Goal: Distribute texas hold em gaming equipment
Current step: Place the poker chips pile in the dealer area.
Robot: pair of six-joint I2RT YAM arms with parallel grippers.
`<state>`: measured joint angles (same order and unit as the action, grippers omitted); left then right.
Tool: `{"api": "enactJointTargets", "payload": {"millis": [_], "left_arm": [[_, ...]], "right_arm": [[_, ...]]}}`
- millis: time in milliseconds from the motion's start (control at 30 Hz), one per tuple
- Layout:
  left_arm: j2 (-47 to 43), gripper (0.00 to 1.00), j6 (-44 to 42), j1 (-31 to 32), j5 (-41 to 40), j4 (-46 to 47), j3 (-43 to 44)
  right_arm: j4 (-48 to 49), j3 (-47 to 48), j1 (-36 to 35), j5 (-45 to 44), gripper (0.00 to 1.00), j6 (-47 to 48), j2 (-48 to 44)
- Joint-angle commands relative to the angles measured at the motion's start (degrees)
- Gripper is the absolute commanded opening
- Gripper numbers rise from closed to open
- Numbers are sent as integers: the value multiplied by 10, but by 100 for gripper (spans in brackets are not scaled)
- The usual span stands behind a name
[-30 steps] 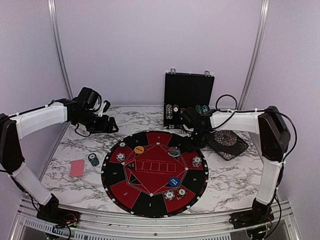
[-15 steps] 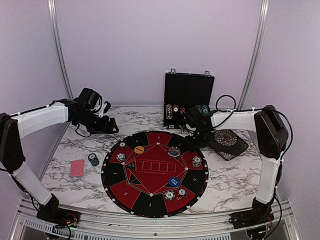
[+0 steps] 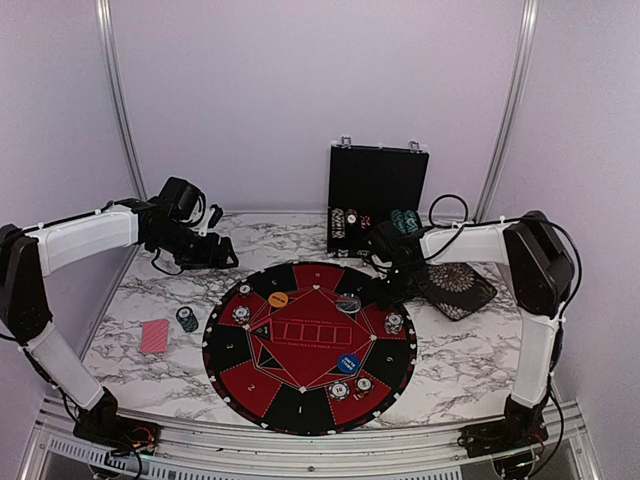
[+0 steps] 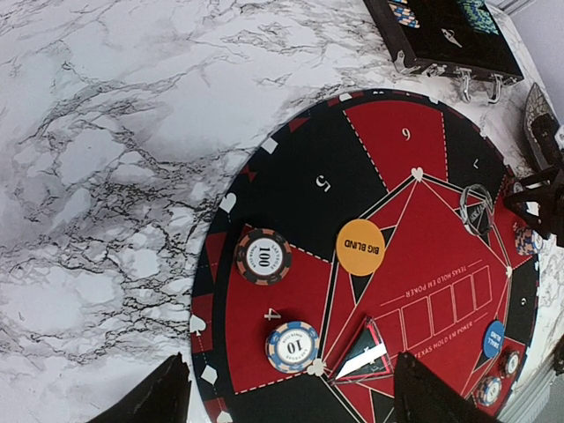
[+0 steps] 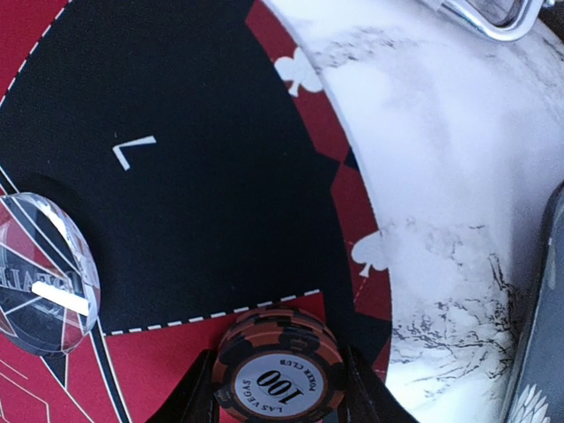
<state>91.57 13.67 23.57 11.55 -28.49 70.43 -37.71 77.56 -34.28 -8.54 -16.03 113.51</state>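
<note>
My right gripper (image 5: 278, 401) is shut on a short stack of black-and-orange "100" poker chips (image 5: 278, 370), low over the red-and-black mat near its far right rim (image 5: 352, 220); in the top view this gripper (image 3: 386, 292) sits at that rim. A clear button disc (image 5: 40, 273) lies just to its left. My left gripper (image 4: 291, 407) stands open and empty, high over the back left of the table (image 3: 221, 256). On the mat lie a "100" chip (image 4: 263, 256), a blue "10" chip (image 4: 292, 345), an orange disc (image 4: 360, 248) and a blue disc (image 3: 349, 364).
An open black chip case (image 3: 377, 190) stands at the back. A black patterned square dish (image 3: 457, 287) lies right of the mat. Red-backed cards (image 3: 155, 336) and a teal chip stack (image 3: 187, 319) sit on the marble left of the mat. More chips (image 3: 340, 390) lie near the mat's front.
The right arm has shifted slightly, its gripper settling a little lower over the mat's rim with the chips. The left arm has not moved.
</note>
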Motion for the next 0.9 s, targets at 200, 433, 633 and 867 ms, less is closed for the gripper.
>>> {"api": "enactJointTargets", "payload": {"millis": [200,433,633,867], "left_arm": [[3,81,-8,-3,8,8,4],[-3,81,-5,-2,5,7,5],[-7,82,2,-2,0,1,9],[-19,82,20,-2,-12,-9,5]], "right_arm": [[5,-1,4,6,56,0,-17],[-4,8,4,3,63,0,-44],[-10,20,4,-11,72,5,-81],[17,27,4,-27,88,22,-129]]}}
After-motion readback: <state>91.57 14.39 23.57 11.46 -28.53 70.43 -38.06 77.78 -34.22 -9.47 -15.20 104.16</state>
